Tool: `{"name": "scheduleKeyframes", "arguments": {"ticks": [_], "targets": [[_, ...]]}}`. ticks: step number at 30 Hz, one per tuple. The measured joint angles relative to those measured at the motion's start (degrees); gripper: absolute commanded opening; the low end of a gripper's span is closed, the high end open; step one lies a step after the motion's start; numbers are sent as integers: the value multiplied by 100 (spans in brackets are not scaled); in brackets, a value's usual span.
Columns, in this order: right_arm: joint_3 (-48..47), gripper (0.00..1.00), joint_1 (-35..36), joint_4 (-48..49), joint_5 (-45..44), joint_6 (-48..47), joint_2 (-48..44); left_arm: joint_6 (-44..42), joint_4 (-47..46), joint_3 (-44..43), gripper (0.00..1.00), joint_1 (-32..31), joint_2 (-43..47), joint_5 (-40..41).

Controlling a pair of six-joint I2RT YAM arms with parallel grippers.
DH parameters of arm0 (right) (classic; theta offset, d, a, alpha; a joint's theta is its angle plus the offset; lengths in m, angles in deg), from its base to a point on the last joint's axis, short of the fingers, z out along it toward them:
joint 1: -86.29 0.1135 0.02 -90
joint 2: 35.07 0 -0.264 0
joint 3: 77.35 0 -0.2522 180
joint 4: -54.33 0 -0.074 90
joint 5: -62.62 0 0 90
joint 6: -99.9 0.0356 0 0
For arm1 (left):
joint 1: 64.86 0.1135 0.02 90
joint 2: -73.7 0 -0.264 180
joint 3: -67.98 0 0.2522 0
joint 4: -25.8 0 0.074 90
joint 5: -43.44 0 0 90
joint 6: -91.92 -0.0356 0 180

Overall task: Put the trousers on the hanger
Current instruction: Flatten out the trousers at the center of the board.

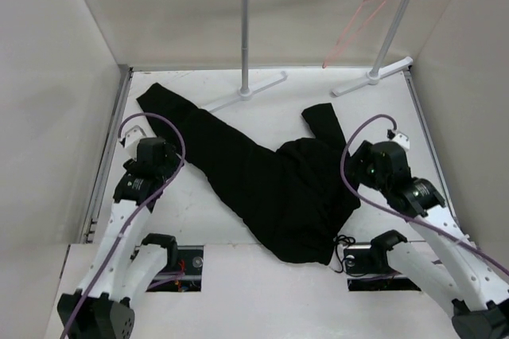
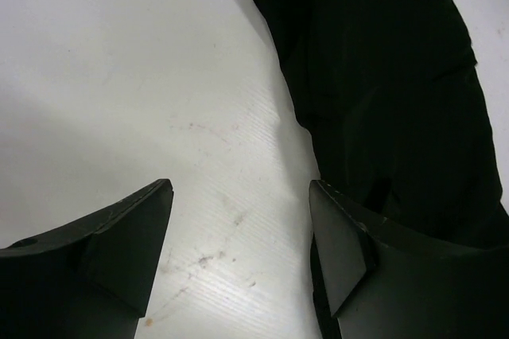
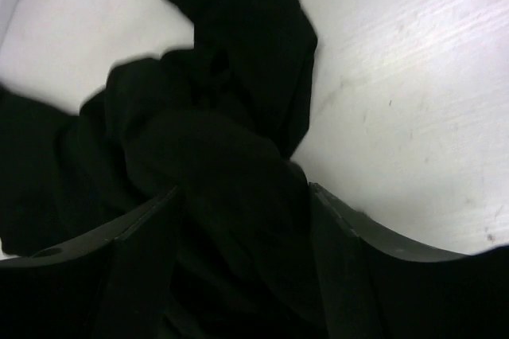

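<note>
The black trousers (image 1: 270, 176) lie spread over the table, one leg running to the far left and the other bunched toward the right. The thin pink hanger (image 1: 359, 17) hangs from the rail at the back right. My left gripper (image 1: 176, 162) is open and well above bare table (image 2: 238, 227), its right finger (image 2: 350, 235) at the edge of the trouser leg (image 2: 390, 76). My right gripper (image 1: 351, 167) is open with bunched trouser fabric (image 3: 238, 196) lying between its fingers (image 3: 238, 275).
The white-and-silver rail stand (image 1: 246, 37) stands at the back, its feet (image 1: 238, 96) close to the trouser leg. White walls (image 1: 56, 76) close in the table on the left, back and right. Cables loop over both wrists.
</note>
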Motion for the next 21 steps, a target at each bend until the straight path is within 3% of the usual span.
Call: {"name": "scheduleKeyframes", "arguments": {"ticks": [4, 10, 15, 17, 21], "targets": [[269, 75, 640, -549, -302, 243, -481, 0, -507, -243, 70, 514, -944, -385], [195, 80, 1054, -675, -243, 380, 535, 90, -1628, -1075, 69, 1038, -3246, -815], [120, 82, 1598, -844, -439, 605, 501, 210, -1965, -1679, 63, 1480, -4830, -940], [11, 82, 1617, -973, -527, 647, 374, 264, -2094, -1860, 60, 1620, -5252, -981], [-120, 83, 1665, -1272, -632, 798, 26, 468, -2420, -1908, 63, 1847, -5372, -1056]]}}
